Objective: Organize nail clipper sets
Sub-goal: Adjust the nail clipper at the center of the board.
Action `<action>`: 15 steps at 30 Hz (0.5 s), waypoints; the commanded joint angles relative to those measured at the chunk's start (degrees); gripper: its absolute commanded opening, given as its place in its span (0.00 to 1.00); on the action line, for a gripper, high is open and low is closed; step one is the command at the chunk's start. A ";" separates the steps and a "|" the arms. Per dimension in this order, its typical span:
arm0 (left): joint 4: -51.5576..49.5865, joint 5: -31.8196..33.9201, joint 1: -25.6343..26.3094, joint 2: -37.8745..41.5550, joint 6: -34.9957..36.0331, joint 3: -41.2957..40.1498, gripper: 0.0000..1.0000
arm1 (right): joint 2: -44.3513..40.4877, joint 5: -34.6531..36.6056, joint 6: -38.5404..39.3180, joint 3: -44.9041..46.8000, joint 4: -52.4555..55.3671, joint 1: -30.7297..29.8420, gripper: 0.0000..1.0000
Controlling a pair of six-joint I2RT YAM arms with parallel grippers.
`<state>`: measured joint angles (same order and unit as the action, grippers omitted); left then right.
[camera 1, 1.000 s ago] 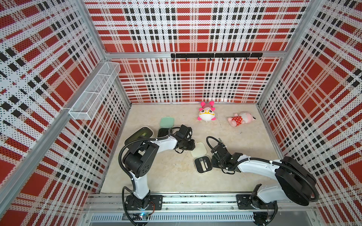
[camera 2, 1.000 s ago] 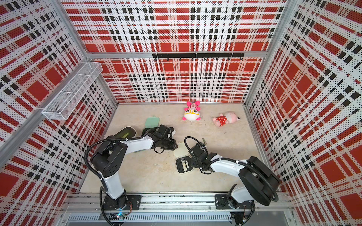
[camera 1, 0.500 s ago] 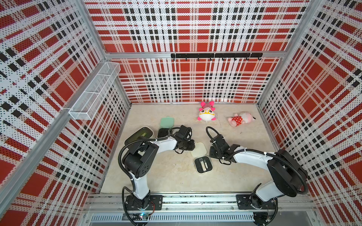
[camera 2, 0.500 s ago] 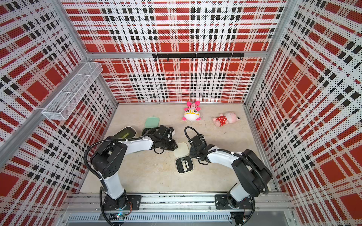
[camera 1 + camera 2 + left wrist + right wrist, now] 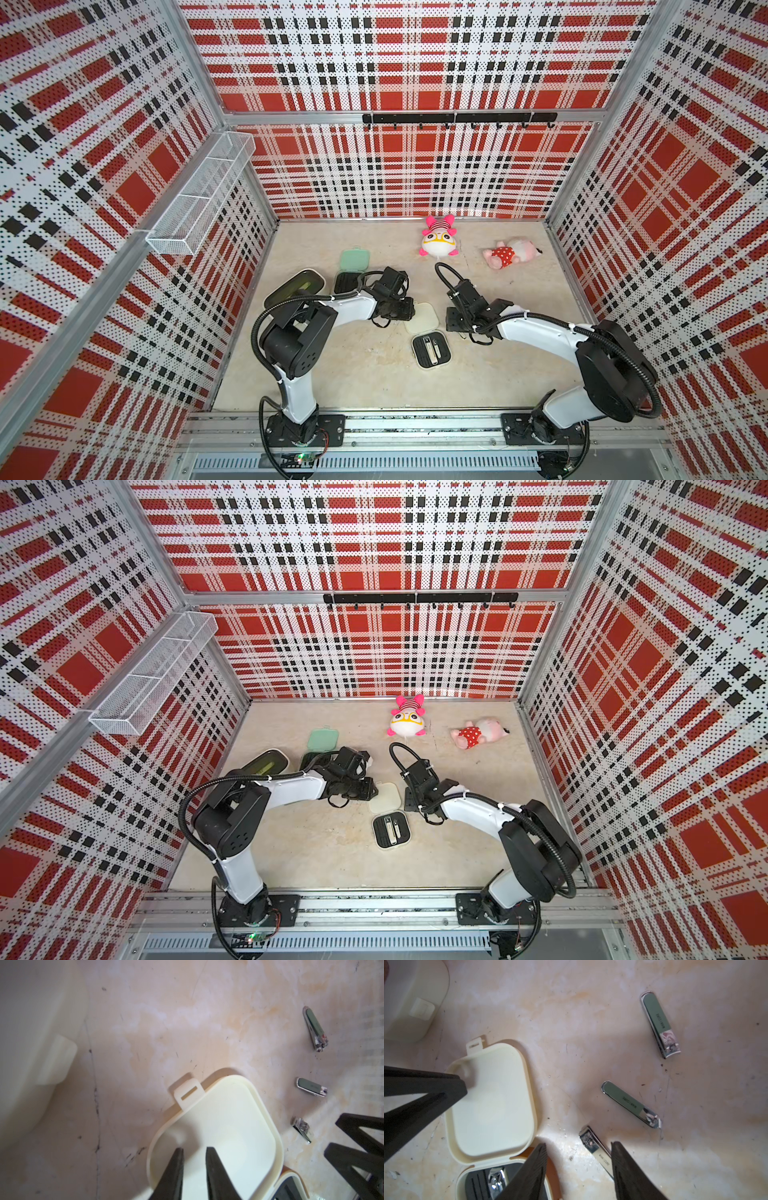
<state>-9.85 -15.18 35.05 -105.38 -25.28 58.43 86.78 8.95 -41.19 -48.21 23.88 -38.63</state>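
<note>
Cream case: open on the table, two clippers in its black insert, lid flat.
Loose clippers: three beside it.
Right end effector: apart, straddling one.
Left end effector: slightly apart, over lid.

Round plush, spotted plush, cream bin

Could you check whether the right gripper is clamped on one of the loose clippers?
No, the right gripper stands open, and the nearest clipper lies on the table between its spread jaws.
</note>
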 commanded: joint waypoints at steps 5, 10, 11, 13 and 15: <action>0.17 0.23 0.46 0.71 0.00 -1.21 0.25 | 3.82 -0.66 4.78 -2.24 2.22 0.37 0.53; 0.16 0.04 0.37 0.52 0.05 -1.17 0.25 | 6.43 -0.87 5.32 -3.06 2.24 0.39 0.49; 0.18 0.05 0.37 0.60 0.04 -1.20 0.25 | 6.55 -0.86 5.25 -3.08 2.22 0.39 0.48; 0.13 0.00 0.34 0.62 0.01 -1.17 0.25 | 6.86 -0.86 5.24 -3.07 2.13 0.44 0.47; 0.18 -0.03 0.29 0.56 0.11 -1.22 0.25 | 7.16 -1.00 5.25 -3.07 2.18 0.53 0.44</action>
<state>-9.23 -15.18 35.09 -105.38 -25.30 58.22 93.23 7.92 -36.58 -50.22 25.52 -38.48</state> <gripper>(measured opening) 0.247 0.447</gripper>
